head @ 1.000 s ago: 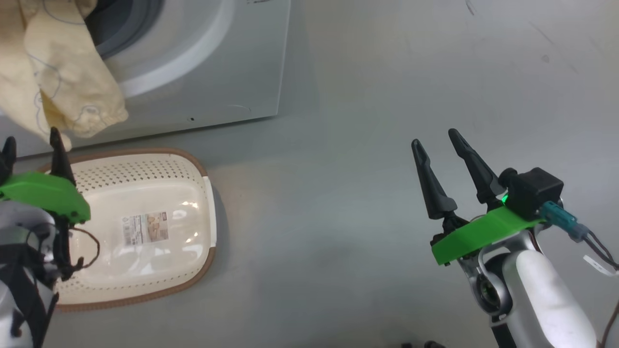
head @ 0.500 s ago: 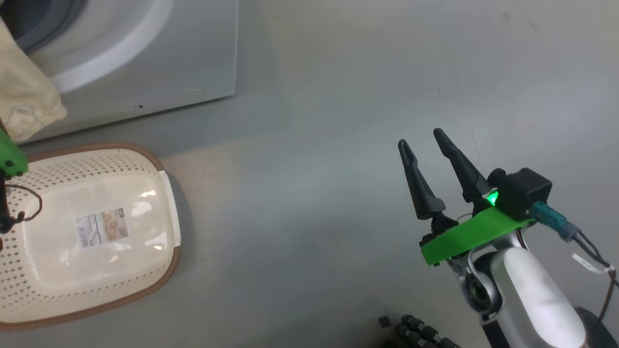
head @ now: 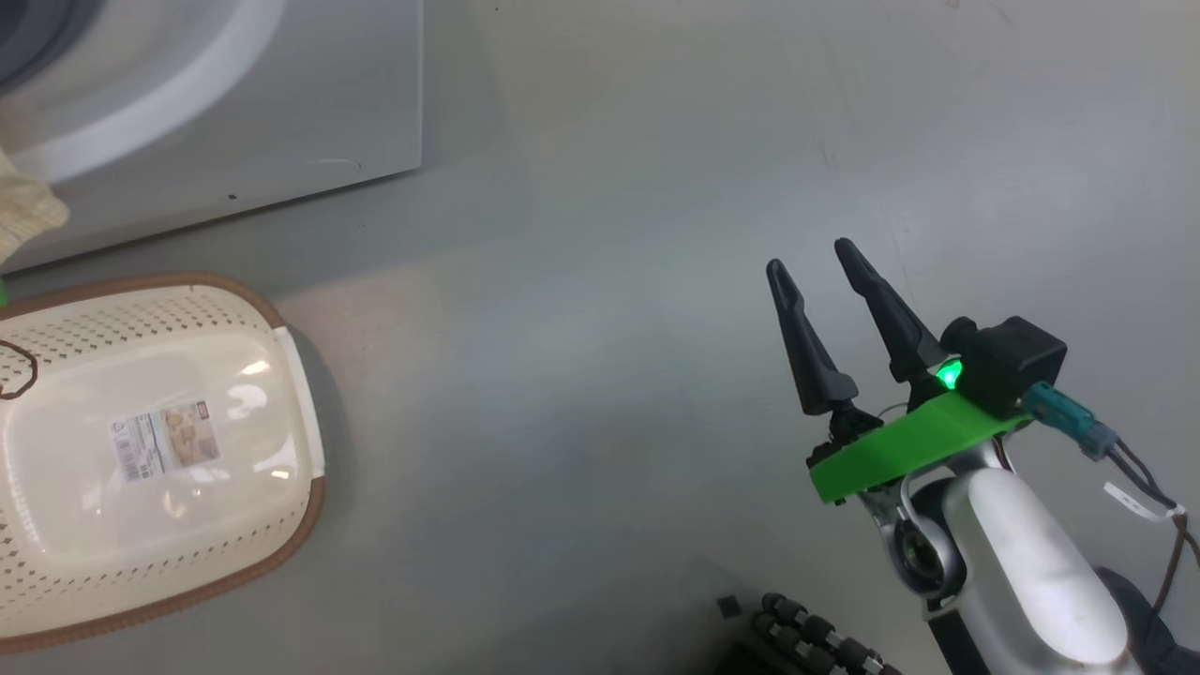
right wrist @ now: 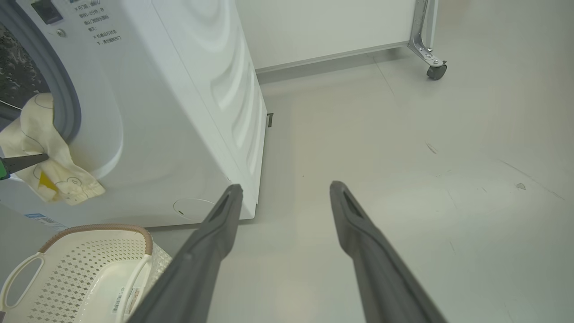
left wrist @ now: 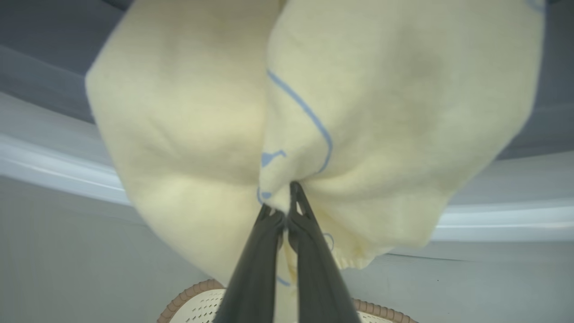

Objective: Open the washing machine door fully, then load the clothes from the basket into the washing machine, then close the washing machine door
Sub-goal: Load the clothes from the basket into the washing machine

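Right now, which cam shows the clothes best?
Left wrist view: the clothes are close up, blue outlines legible, with the left gripper shut on a fold. Right wrist view shows them small, draped from the washing machine porthole. Head view catches a cream corner at its left edge.

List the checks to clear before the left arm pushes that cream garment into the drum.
1. Left gripper shut on the clothes: ok.
2. Clothes fully inside the washing machine: not ok, they hang out over the grey gasket and down the white front.
3. Basket emptied: ok where visible, the base is bare around its label.
4. Right gripper open and apart from everything, above the floor: ok.
5. Washing machine door fully open: cannot tell.
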